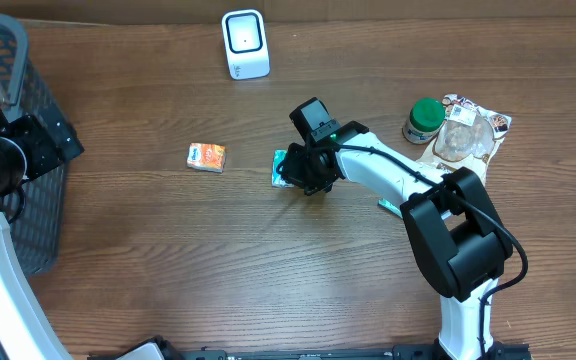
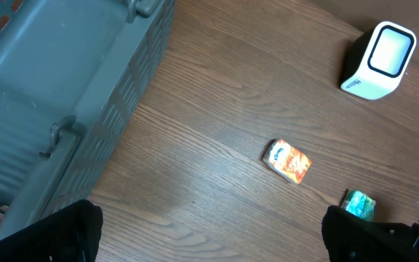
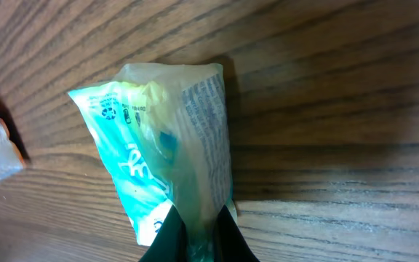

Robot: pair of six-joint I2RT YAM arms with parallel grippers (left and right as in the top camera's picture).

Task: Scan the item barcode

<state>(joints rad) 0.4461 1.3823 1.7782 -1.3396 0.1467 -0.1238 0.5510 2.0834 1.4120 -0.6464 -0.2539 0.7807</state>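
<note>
Pinching the packet (image 3: 158, 145) by one end, my right gripper (image 3: 198, 227) has its jaws closed tight on the film. The packet lies mid-table, its long axis running straight away from the fingertips. The scanner (image 1: 245, 43) stands at the far edge, beyond the packet and a little toward my left side. I judge the next move is a lift and carry that way, turning the printed face to the window; I cannot make out the barcode itself. My left gripper (image 2: 209, 246) hangs wide and empty by the basket (image 2: 64, 87), well apart, so the right arm is the nearer.
</note>
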